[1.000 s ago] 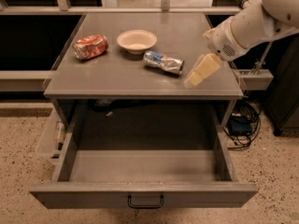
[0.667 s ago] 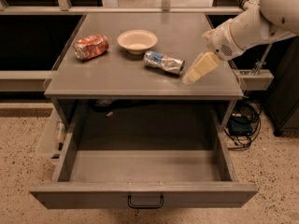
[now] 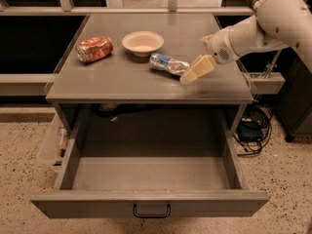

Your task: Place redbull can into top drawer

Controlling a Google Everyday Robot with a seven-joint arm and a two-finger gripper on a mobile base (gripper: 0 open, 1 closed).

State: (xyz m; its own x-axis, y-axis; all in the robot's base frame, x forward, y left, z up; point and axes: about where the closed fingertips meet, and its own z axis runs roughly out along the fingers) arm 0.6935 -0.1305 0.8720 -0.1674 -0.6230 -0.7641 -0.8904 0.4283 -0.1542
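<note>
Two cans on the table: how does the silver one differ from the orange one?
The redbull can is slim, silver with blue patches; the orange-red can is fatter. The redbull can lies right of the bowl, close to the gripper; the orange-red can lies left of the bowl, far from it. Both lie on their sides on the table.

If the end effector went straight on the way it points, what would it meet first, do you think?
Probably the slim, dented silver-and-blue can lying on the grey tabletop: the cream end effector points down-left at its right end. Depth is unclear, so it might touch the tabletop first.
</note>
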